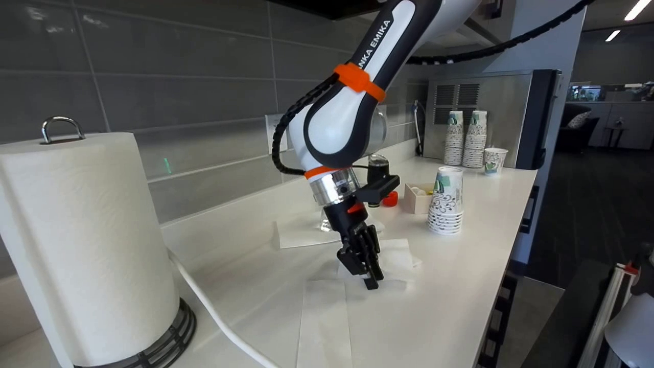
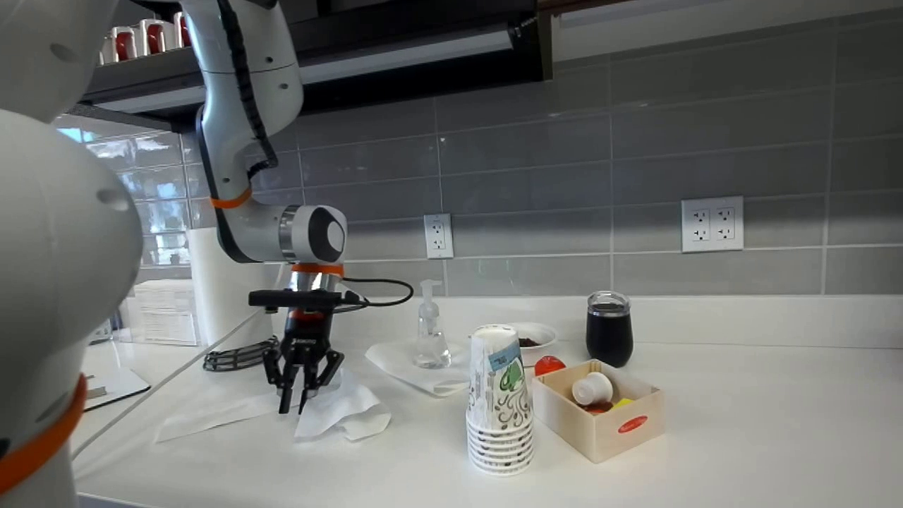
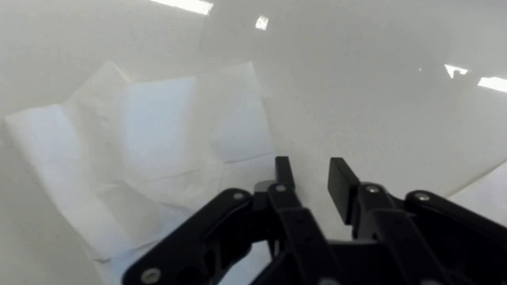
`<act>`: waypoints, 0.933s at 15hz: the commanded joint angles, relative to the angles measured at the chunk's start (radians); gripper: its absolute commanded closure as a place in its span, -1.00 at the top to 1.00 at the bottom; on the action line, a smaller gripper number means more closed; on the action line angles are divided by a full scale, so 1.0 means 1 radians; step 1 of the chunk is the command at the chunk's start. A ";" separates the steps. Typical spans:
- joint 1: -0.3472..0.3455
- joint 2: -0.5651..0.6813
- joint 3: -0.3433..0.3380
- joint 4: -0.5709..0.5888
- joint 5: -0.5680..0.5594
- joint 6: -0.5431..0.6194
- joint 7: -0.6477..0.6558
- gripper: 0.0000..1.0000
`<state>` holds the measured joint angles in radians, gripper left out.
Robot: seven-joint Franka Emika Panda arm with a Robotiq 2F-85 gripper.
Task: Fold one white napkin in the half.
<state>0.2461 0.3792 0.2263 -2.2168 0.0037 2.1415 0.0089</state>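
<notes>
Gripper [image 3: 309, 162] is low over the white countertop [image 2: 762, 423], fingers spread, bare counter showing b/w the tips; can't tell if they touch the surface. White napkin [image 3: 158, 130] lies on the counter right beside the gripper, creased & uneven, w/ one finger overlapping its edge in wrist view; no. of layers unclear. Long flat white paper strip [image 1: 324, 327] is on the gripper's opp. side. Another white sheet [image 2: 398, 360] lies under the clear pump bottle [image 2: 431, 346], nr the backsplash [image 2: 522, 162].

Inverted paper-cup stack [image 2: 501, 395] stands nr a light wooden box [image 2: 571, 423] holding a small white cup [image 2: 592, 389] on its side. Black tumbler [image 2: 609, 339] w/ clear lid is upright behind the box; white bowl [image 2: 544, 351] w/ dark contents is behind the cups. Paper towel roll [image 1: 92, 245] stands upright, well apart from the cups. In an exterior view, more cup stacks [image 1: 454, 138] stand by a stainless appliance [image 1: 506, 102].
</notes>
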 commanded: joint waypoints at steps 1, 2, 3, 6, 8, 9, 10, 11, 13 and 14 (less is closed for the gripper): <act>-0.034 -0.056 0.018 -0.058 0.073 0.045 -0.070 0.28; -0.041 -0.061 0.023 -0.064 0.092 0.055 -0.093 0.42; -0.047 -0.064 0.026 -0.068 0.107 0.060 -0.114 0.59; -0.068 -0.089 0.043 -0.089 0.171 0.086 -0.192 0.98; -0.086 -0.115 0.064 -0.110 0.237 0.125 -0.269 1.00; -0.099 -0.127 0.078 -0.119 0.279 0.144 -0.323 1.00; -0.109 -0.136 0.090 -0.125 0.320 0.156 -0.372 1.00; -0.118 -0.145 0.100 -0.131 0.360 0.162 -0.422 1.00; -0.130 -0.168 0.114 -0.144 0.433 0.176 -0.509 1.00; -0.132 -0.186 0.119 -0.157 0.463 0.189 -0.544 1.00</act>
<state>0.1436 0.2678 0.3169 -2.3117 0.3663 2.2895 -0.4140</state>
